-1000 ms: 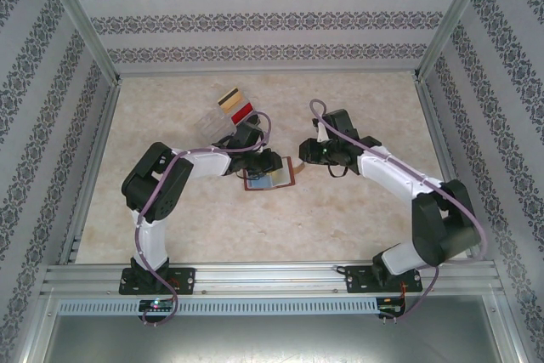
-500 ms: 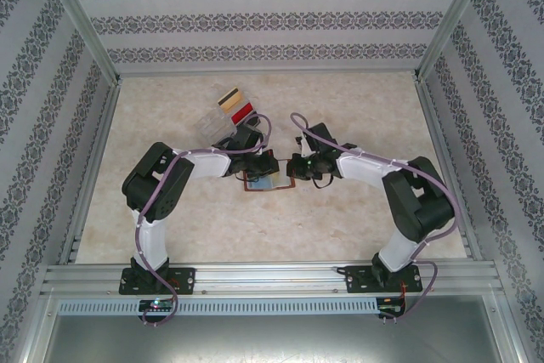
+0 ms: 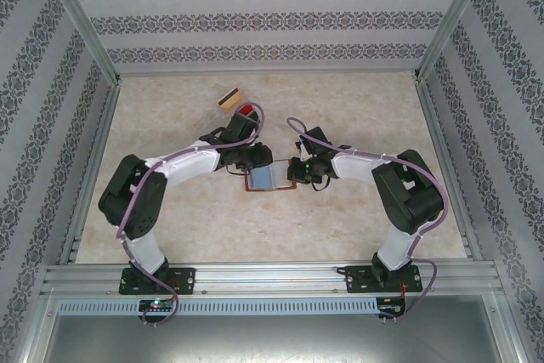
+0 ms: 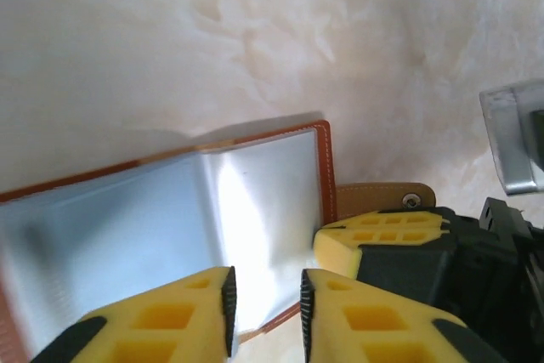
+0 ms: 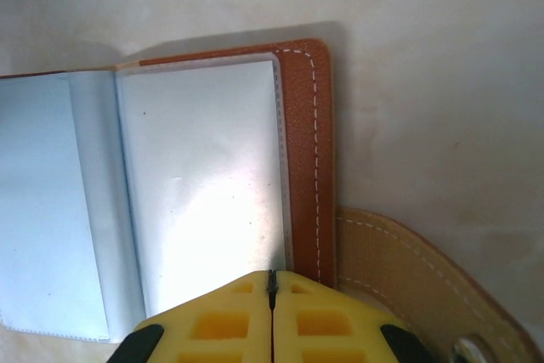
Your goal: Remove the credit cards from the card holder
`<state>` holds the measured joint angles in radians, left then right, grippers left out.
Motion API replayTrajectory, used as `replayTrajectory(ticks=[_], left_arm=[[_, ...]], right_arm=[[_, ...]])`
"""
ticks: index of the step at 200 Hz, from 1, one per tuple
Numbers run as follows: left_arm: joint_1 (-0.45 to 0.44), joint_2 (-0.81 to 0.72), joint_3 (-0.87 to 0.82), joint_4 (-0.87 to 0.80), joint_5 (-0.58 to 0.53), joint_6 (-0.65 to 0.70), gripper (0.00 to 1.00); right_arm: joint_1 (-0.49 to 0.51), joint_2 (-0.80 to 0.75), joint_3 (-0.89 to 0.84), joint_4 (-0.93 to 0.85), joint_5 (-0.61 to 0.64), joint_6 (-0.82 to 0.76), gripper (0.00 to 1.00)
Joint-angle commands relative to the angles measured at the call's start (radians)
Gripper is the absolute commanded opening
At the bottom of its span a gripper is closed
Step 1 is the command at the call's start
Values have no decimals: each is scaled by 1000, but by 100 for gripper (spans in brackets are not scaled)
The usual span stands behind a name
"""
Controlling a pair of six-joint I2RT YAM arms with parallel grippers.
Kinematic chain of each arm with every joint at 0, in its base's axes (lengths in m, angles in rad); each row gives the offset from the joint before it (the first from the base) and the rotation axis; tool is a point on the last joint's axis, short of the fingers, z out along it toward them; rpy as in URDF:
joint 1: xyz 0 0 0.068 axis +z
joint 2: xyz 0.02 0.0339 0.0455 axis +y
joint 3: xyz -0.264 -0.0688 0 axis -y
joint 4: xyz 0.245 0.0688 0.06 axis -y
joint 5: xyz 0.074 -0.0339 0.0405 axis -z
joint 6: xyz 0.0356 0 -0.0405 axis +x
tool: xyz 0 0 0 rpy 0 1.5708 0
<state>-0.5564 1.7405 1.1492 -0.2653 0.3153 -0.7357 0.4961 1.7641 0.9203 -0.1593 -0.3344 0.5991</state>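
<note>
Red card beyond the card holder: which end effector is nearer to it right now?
Left. The left end effector is at the left side of the card holder, on the near side of the red card. The right end effector is at the holder's right edge, farther away.

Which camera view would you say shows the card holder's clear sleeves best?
Right wrist: the sleeves are sharp and near. In left wrist the sleeves blur; in top external the sleeves are tiny.

White arms (image 3: 183, 163) with black joints trail purple cables (image 3: 257, 116); left claw (image 4: 265, 305) and right claw (image 5: 272, 285) have yellow pocketed fingers (image 4: 161, 319).
</note>
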Motion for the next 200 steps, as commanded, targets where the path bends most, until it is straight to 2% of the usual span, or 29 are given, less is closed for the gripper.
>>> replayTrajectory(ticks=[1,32,74,102,162,200], left_arm=[[0,-33,14,-184,-121,43,38],[-1,-31,-6,-184,-84,7,46],[-1,18,-6,-152,-28,-10,45],[0,39,1,-153,-29,-10,44],[-1,71,21,-195,-66,2,53],[-1,91,26,-179,-25,7,51]], right_arm=[[15,28,5,-28,52,-23,8],[15,34,8,-32,53,-28,9],[16,41,6,-27,50,-30,9],[16,44,4,-19,48,-27,9],[16,51,5,-19,50,-28,9],[16,57,4,-12,45,-26,9]])
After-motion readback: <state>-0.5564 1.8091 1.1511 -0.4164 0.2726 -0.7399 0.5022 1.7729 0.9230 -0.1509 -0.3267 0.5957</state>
